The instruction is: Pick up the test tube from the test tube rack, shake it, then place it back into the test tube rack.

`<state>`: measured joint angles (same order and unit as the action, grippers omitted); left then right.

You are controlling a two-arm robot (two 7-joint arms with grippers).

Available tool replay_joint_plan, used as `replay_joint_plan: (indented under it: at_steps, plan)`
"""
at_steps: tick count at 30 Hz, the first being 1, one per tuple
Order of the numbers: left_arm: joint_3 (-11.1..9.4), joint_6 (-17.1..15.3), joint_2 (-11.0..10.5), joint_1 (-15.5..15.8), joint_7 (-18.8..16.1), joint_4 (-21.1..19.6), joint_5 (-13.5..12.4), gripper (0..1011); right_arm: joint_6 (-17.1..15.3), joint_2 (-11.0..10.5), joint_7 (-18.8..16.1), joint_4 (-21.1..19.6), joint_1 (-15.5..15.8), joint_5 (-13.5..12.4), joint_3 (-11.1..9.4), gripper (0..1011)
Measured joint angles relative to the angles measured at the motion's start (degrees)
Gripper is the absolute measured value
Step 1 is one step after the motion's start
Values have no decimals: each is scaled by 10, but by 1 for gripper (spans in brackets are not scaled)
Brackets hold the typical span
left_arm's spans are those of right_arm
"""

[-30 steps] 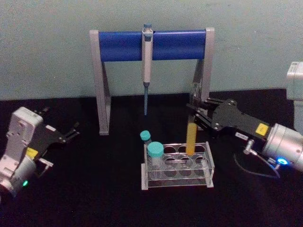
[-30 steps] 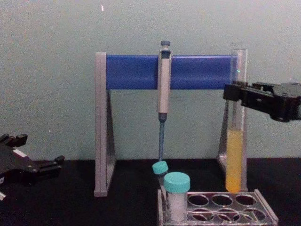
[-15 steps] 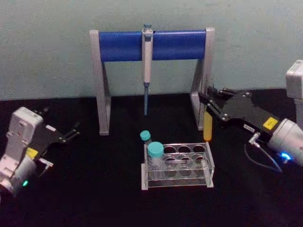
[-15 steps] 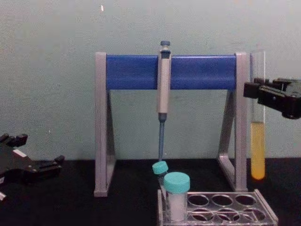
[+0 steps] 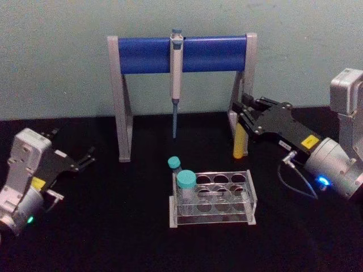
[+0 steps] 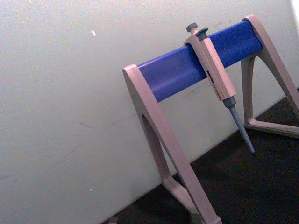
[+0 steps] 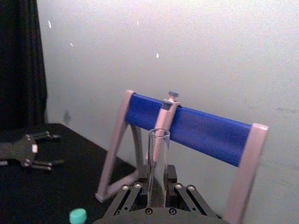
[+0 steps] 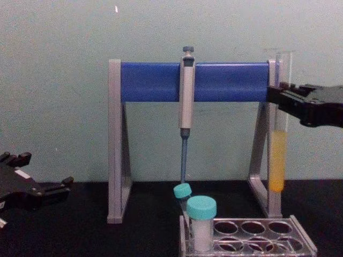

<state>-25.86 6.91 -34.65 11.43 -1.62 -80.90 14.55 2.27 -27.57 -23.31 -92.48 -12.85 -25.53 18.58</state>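
Note:
The test tube (image 5: pixel 239 143), clear glass with yellow-orange liquid in its lower part, hangs upright in the air. It is behind and above the right end of the test tube rack (image 5: pixel 249 199), close to the stand's right leg. My right gripper (image 5: pixel 240 115) is shut on its upper part. From the chest the test tube (image 8: pixel 277 160) is clear of the test tube rack (image 8: pixel 300 240), with the right gripper (image 8: pixel 279 96) reaching in from the right. In the right wrist view the test tube (image 7: pixel 158 158) rises from between the fingers. My left gripper (image 5: pixel 86 158) rests open at the far left.
A grey-and-blue pipette stand (image 5: pixel 181 54) spans the back, with a pipette (image 5: pixel 176 79) hanging from its bar. Two teal-capped vials (image 5: pixel 185 182) sit at the rack's left end. The grey part at the right edge is my right arm.
The right gripper lifted the test tube out of the rack, swung it right, then brought it back left and a little higher. The left arm has not moved.

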Motion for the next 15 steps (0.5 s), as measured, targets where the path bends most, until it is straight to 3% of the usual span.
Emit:
replay_joint_plan:
  at_steps: [8,15]
  plan:
    - [0,0,0,0,0,0,0,1001,1,16,-43,11,-7,-33,5,230]
    - [0,0,0,0,0,0,0,1001,-6,-3,-98,9,-10,-76,13,232]
